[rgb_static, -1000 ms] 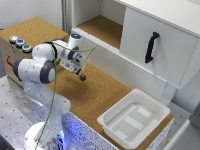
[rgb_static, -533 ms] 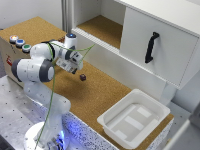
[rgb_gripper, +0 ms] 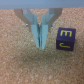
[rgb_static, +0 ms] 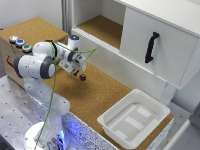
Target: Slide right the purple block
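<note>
Cork-covered tabletop [rgb_static: 105, 95] is carrying the whole scene, with a white cabinet [rgb_static: 150, 40] standing behind it and a white tray [rgb_static: 134, 119] sitting well apart toward the exterior view's right. The claw [rgb_gripper: 41, 44] is hanging over the cork with its fingers [rgb_gripper: 45, 37] drawn together, nothing held between them. The purple block [rgb_gripper: 65, 38] is sitting on the cork below and to the side of the fingertips, several centimetres from them; in the wrist view it is showing yellow markings on its faces. In the exterior view the block [rgb_static: 82, 77] is lying just past the claw, toward the tray. Judgement: the push is about to begin. Doing it well is requiring the closed fingers to come down low, meeting the block's near face squarely at mid-height and pressing steadily so the cube is sliding without twisting aside or tipping.
</note>
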